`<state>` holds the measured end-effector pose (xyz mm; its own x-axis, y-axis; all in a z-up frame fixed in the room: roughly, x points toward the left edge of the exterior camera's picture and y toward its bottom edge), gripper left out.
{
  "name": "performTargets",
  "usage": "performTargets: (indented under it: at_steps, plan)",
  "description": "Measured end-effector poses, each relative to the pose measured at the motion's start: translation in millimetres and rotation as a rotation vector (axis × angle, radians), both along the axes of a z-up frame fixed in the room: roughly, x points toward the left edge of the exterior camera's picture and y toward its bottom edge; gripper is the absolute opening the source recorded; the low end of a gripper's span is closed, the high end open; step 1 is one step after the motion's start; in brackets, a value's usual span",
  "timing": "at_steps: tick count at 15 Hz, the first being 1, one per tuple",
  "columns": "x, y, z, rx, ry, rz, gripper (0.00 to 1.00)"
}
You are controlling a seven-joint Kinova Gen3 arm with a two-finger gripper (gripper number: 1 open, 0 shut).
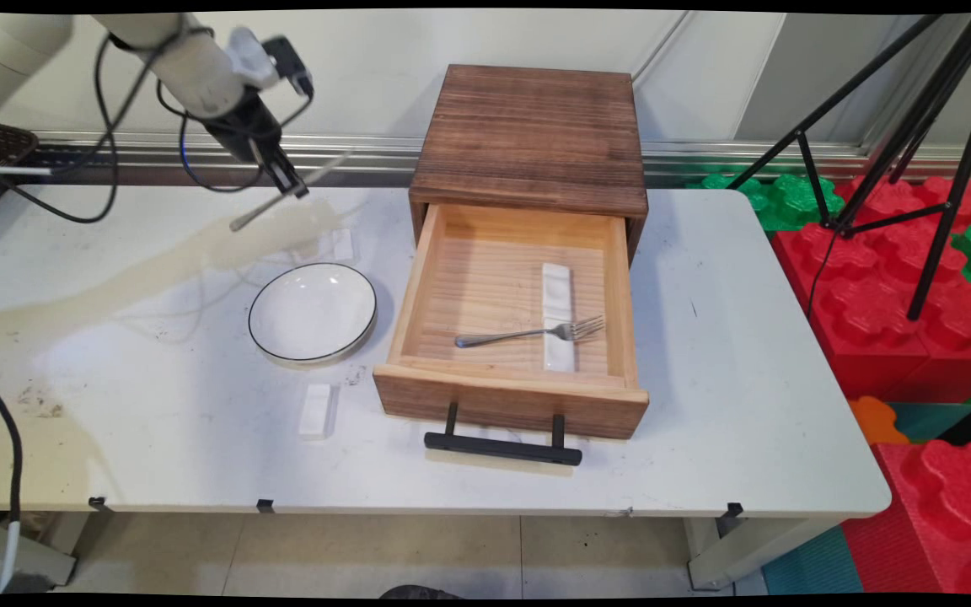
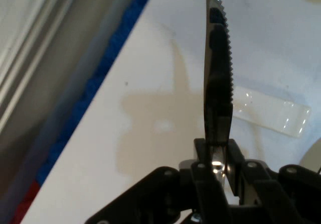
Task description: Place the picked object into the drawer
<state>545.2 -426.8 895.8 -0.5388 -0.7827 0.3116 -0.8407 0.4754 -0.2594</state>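
My gripper (image 1: 287, 181) hangs above the table's far left, shut on a table knife (image 1: 258, 212) that slants across its fingers. In the hand view the gripper (image 2: 216, 153) pinches the knife just below its serrated blade (image 2: 218, 73), which points up the picture. Below it on the table lies a small white rest (image 1: 342, 244), also seen in the hand view (image 2: 271, 111). A white plate with a black rim (image 1: 313, 314) sits nearer the front. To the right, a wooden box (image 1: 528, 139) has its drawer (image 1: 506, 392) pulled open, with a fork (image 1: 528, 333) lying across a white rest (image 1: 557, 291).
Another white rest (image 1: 318, 410) lies in front of the plate. The drawer's black handle (image 1: 502, 447) juts toward the table's front edge. A black tripod (image 1: 924, 126) and red and green foam blocks (image 1: 907, 287) stand off the table's right end.
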Motion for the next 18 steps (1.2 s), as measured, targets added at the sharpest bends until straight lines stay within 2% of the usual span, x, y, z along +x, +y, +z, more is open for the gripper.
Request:
performTargets:
  at_steps: [4, 6, 9, 13, 15, 18]
  plan:
    - [-12.4, 19.4, 43.2, -0.088, 0.016, 0.023, 0.0]
    - [-23.8, 27.7, 67.5, -0.134, 0.018, 0.001, 0.0]
    - [-41.4, 34.8, 92.0, -0.17, 0.016, -0.05, 0.0]
    - [-72.9, 43.3, 116.4, -0.175, 0.017, -0.148, 0.0]
    - [-103.2, 50.1, 127.7, -0.147, 0.024, -0.234, 0.0]
    - [-137.6, 54.6, 134.1, -0.116, 0.031, -0.322, 0.0]
